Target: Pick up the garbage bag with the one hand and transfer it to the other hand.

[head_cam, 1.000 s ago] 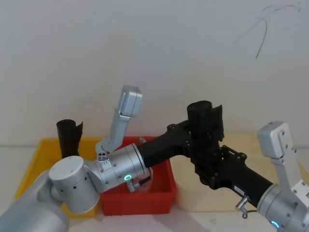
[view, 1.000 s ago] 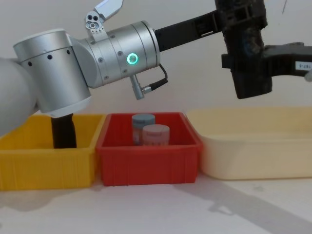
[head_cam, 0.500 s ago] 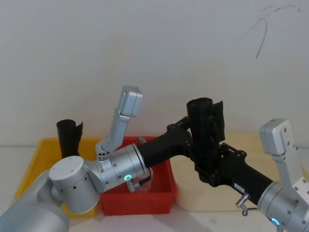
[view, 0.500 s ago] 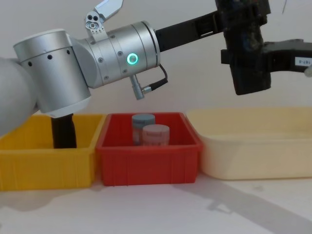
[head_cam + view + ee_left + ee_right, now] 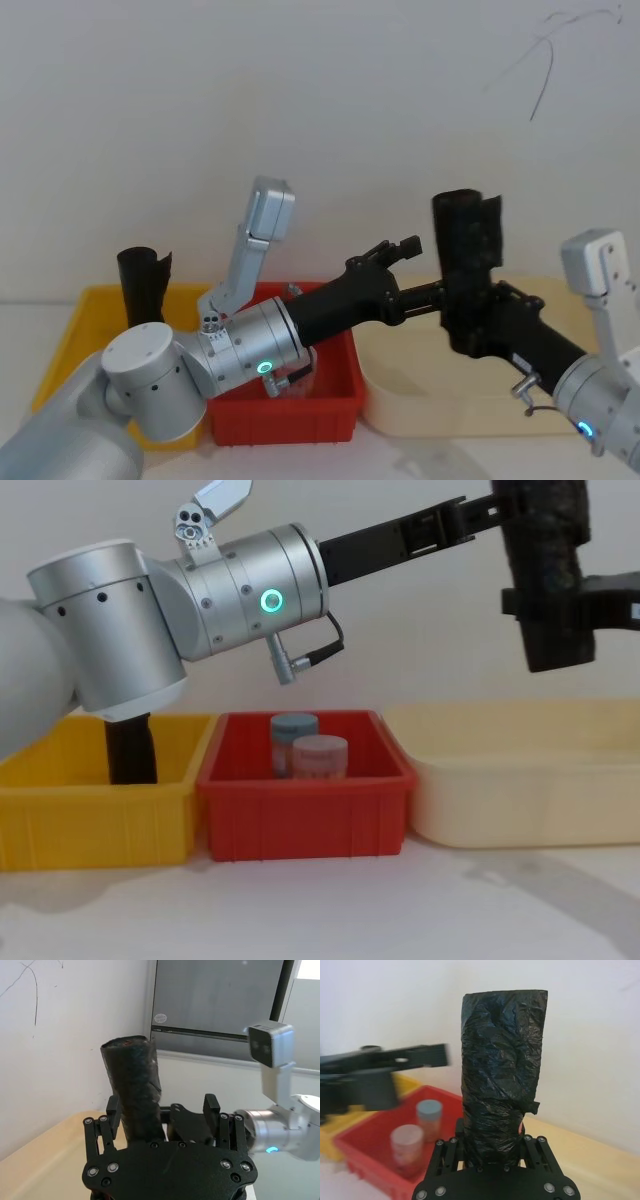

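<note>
The garbage bag (image 5: 468, 250) is a black crinkly roll standing upright in the air above the cream tray (image 5: 400, 395). My right gripper (image 5: 472, 322) is shut on its lower part, as the right wrist view shows with the bag (image 5: 500, 1075) rising from the right gripper (image 5: 492, 1135). My left gripper (image 5: 415, 268), on the arm with silver joints and a green ring light, stands open just left of the bag and apart from it. In the chest view the bag (image 5: 545, 575) hangs high at the right, and the left gripper (image 5: 455, 520) points toward it.
A yellow bin (image 5: 60, 810) on the left holds another black roll (image 5: 143, 285). The red bin (image 5: 300, 820) in the middle holds two lidded jars (image 5: 318, 755). The wide cream tray (image 5: 520, 800) lies at the right, under the bag.
The left gripper has let go of the bag. The right gripper has carried the bag to the right, away from the left fingers. The left arm has stayed in place.
</note>
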